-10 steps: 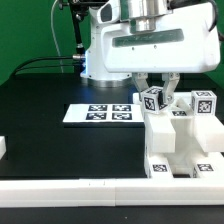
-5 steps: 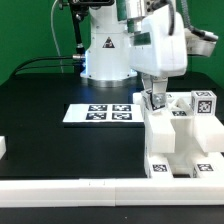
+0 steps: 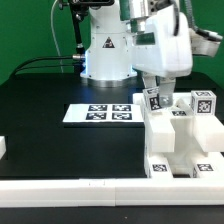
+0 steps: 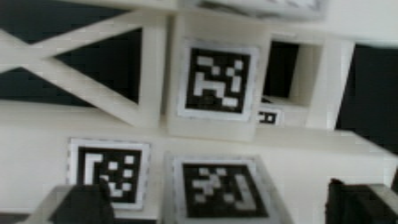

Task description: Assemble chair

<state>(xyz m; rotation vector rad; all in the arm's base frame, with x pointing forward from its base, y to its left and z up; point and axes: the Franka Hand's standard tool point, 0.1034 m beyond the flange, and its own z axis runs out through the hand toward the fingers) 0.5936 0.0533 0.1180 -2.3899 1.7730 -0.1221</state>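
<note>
The white chair parts [image 3: 176, 142] stand bunched together at the exterior view's right, with tags on several faces. A small tagged post [image 3: 153, 101] rises at the bunch's back left corner. My gripper [image 3: 156, 97] hangs straight down over that post, jaws open and either side of it. In the wrist view the gripper [image 4: 222, 205] shows only as two dark fingertips [image 4: 80, 205] far apart, with tagged white faces [image 4: 217, 188] between them and a gap on each side. A taller tagged part [image 4: 217, 80] stands beyond them.
The marker board [image 3: 100, 113] lies on the black table to the left of the parts in the exterior view. A small white piece [image 3: 3, 147] sits at that view's left edge. A low white wall [image 3: 90, 194] runs along the front. Another tagged block [image 3: 203, 102] stands at the right.
The wrist has turned about its vertical axis over the tagged post and settled. The post has turned too; the other chair parts have not moved.
</note>
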